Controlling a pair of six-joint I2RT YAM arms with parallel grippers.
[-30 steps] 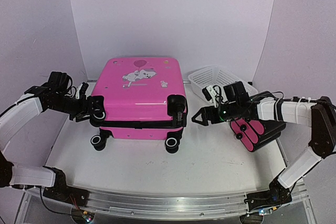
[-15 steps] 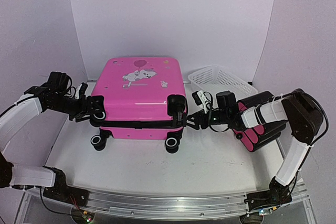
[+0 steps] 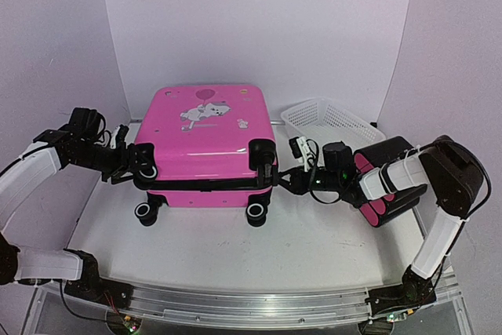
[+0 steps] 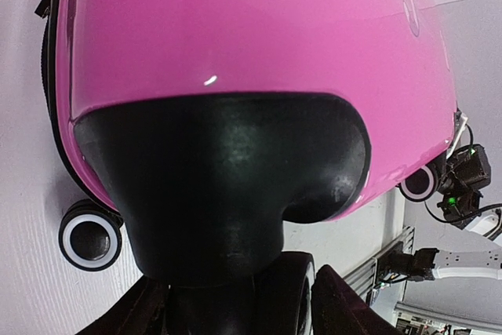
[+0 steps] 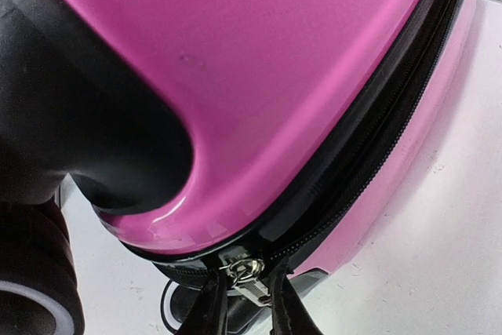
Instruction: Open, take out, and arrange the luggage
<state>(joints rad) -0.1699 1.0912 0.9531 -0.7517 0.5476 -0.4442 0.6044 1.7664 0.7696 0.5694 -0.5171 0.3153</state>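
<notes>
The bright-pink luggage [image 3: 204,127] lies flat on the white table, cartoon print up and black wheels toward me. My left gripper [image 3: 135,164] is at its near left corner. In the left wrist view its fingers [image 4: 345,307] stand on either side of a black wheel [image 4: 294,292] under the wheel housing [image 4: 220,186]. My right gripper [image 3: 284,178] is at the near right corner, on the black zip trim [image 5: 376,131]. In the right wrist view this gripper [image 5: 248,304] is shut on the metal zip pull [image 5: 245,269]. The case is zipped closed.
A white mesh basket [image 3: 325,119] stands at the back right. A stack of black cases with pink ends [image 3: 388,186] lies partly hidden behind my right arm. Purple-white backdrop walls enclose the table on three sides.
My right gripper has moved left from beside the black cases to the luggage's near right corner and has closed on the zip pull. The left arm has stayed where it was.
</notes>
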